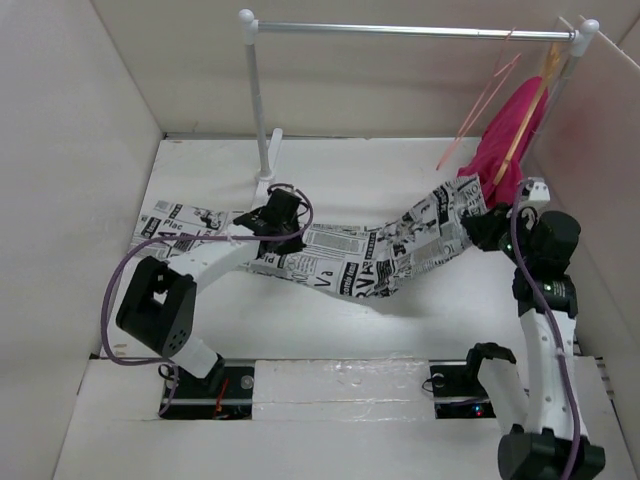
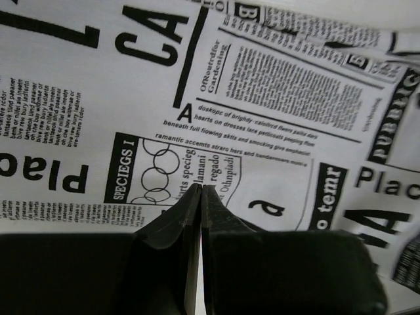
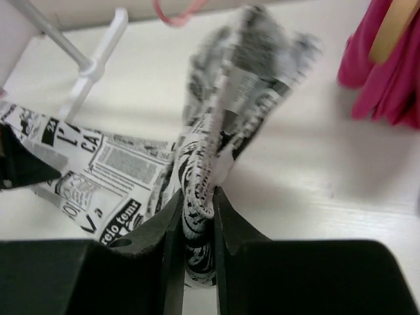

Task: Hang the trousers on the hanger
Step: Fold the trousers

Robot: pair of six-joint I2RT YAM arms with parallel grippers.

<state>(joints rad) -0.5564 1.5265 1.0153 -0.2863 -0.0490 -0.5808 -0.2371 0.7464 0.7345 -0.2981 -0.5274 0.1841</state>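
Pretty plain setup: a white table (image 1: 360, 170) boxed in by blank off-white panels, namely a back wall (image 1: 400, 90), left wall (image 1: 70, 150) and right wall (image 1: 605, 120). A metal clothes rail (image 1: 400, 31) on white posts spans the table's far end. The light is soft and even, with faint shadows.

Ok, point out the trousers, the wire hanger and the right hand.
trousers (image 1: 370, 255): top view, middle of the printed cloth.
hanger (image 1: 468, 128): top view, its thin pink wire side.
right hand (image 3: 197, 195): right wrist view, between the fingertips, shut on the trousers.
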